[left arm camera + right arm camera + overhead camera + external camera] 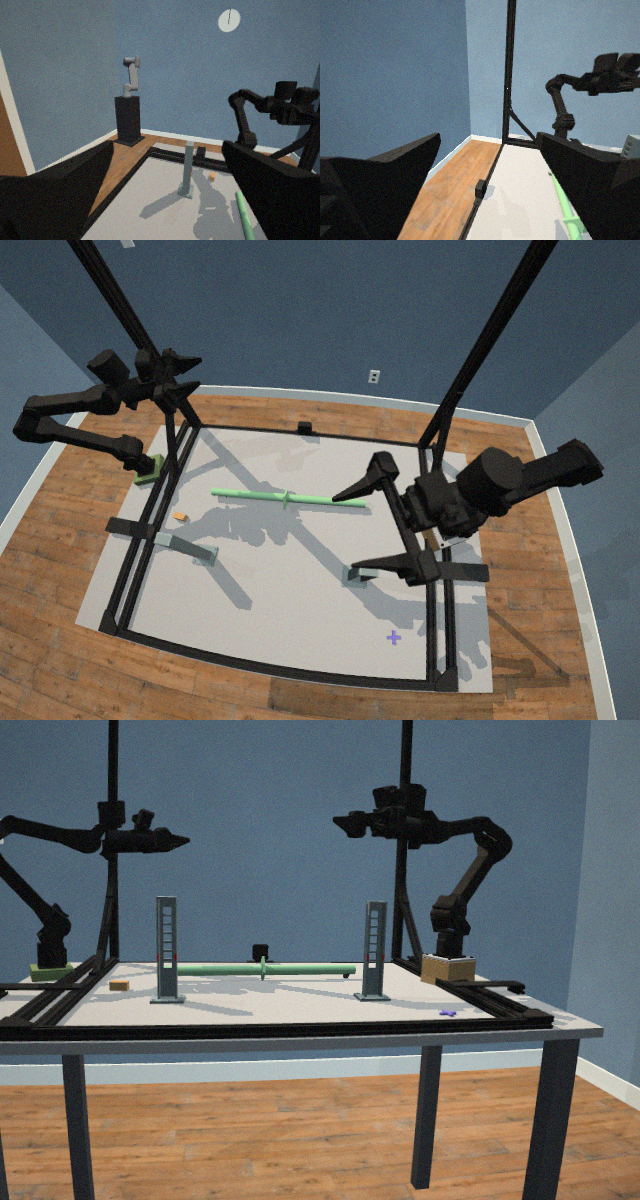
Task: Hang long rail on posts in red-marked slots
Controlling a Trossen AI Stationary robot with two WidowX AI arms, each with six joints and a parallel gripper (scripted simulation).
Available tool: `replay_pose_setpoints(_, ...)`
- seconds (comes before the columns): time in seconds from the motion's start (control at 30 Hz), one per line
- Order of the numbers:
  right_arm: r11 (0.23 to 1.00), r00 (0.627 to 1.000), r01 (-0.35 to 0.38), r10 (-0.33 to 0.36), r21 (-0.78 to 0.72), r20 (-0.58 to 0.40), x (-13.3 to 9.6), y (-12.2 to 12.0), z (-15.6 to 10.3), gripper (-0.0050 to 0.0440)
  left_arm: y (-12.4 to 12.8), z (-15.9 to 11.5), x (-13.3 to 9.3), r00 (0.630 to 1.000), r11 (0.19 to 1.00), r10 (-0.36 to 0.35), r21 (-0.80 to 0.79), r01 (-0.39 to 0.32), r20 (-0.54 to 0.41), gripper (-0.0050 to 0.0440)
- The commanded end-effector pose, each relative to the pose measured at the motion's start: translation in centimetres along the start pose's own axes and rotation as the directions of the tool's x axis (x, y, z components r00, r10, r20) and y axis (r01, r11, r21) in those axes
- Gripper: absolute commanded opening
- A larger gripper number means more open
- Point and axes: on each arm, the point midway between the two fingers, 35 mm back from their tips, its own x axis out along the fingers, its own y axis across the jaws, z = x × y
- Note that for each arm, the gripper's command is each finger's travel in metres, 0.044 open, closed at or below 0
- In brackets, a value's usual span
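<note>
Hooks (346, 975) (550, 174) hard to make out, probably underneath, the long rail (253, 495) (222, 970) (244, 215) (563, 200) lies left to right on the desk (258, 601) (310, 1046) (130, 220) (520, 175); left gripper (343, 532) (333, 819) (168, 143) and right gripper (199, 371) (189, 840) (487, 136) gape wide, empty.

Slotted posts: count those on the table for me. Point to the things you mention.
2: one slotted post (186, 546) (166, 988) (188, 167) stands nearer the orange block (179, 516) (119, 985) (212, 176), the other slotted post (368, 574) (373, 983) (632, 145) nearer the purple cross (393, 637) (447, 1012). None seems hidden.
</note>
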Motion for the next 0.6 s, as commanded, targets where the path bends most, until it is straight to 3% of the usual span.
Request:
replay_pose_setpoints(0.0, 1.000, 1.000, 0.000, 0.000, 0.000, 0.000, 0.00, 0.00, 0.00, 0.0440, 0.00, 0.00, 0.00, 1.000, 1.000, 0.000, 0.000, 0.000, 0.000, 0.0440)
replay_pose_setpoints(0.57, 1.000, 1.000, 0.004, -0.004, -0.001, -0.011, 0.16, -0.11, -0.15, 0.0440, -0.13, -0.20, 0.14, 1.000, 1.000, -0.004, -0.002, 0.004, -0.011, 0.0440)
